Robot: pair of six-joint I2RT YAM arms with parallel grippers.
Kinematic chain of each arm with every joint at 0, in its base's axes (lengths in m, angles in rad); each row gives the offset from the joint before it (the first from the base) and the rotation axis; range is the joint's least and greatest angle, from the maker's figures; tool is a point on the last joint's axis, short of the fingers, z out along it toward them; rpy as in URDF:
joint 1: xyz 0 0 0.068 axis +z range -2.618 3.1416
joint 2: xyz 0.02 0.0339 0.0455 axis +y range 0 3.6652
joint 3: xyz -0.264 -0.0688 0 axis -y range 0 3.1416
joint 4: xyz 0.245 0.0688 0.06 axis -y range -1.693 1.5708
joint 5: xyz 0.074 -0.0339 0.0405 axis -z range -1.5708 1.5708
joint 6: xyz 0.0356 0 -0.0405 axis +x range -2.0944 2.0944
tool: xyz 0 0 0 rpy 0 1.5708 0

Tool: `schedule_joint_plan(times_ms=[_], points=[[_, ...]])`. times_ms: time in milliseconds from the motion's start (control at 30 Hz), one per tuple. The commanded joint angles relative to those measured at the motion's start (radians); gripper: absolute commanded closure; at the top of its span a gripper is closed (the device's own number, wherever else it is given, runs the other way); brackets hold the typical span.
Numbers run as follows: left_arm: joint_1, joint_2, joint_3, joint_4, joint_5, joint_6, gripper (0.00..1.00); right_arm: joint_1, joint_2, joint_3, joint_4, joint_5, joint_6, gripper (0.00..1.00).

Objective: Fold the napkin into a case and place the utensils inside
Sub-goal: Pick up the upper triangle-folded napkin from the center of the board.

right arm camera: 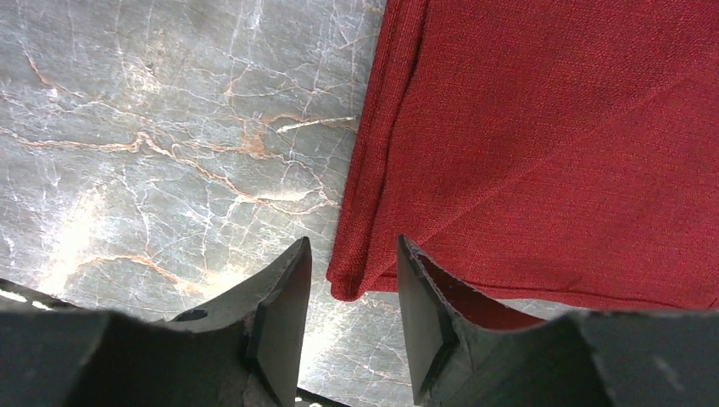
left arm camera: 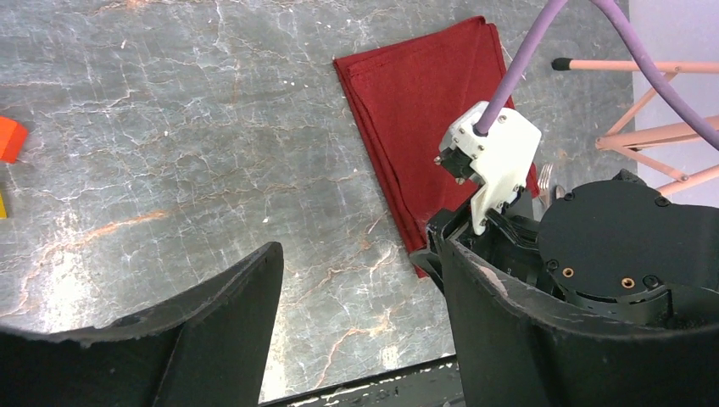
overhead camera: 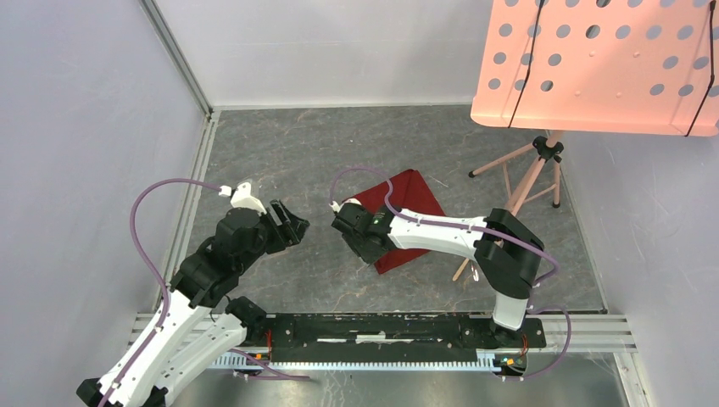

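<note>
Napkin [overhead camera: 418,199] lies flat on the grey table [overhead camera: 322,144], folded, with layered edges showing along one side. Right pincer [right arm camera: 350,250] is low at the napkin's near corner. Its jaws are apart and not clenched; the corner sits in the gap between them, and one finger overlaps the cloth's edge. Left pincer [left arm camera: 360,246] is released, jaws wide, over bare table well left of the napkin. Fork [left arm camera: 547,176] tines show just beside the napkin's far edge.
</note>
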Motion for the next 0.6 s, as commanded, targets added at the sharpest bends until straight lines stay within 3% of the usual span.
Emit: schedule_joint_plan(times_ms=[0, 567], points=[[0.004, -0.006, 0.012, -0.011, -0.034, 0.041, 0.24, 0.003, 0.003, -0.006, 0.024, -0.011, 0.015, 0.53], [0.004, -0.015, 0.005, -0.033, -0.033, 0.049, 0.24, 0.001, 0.034, -0.125, 0.132, 0.000, -0.002, 0.51]])
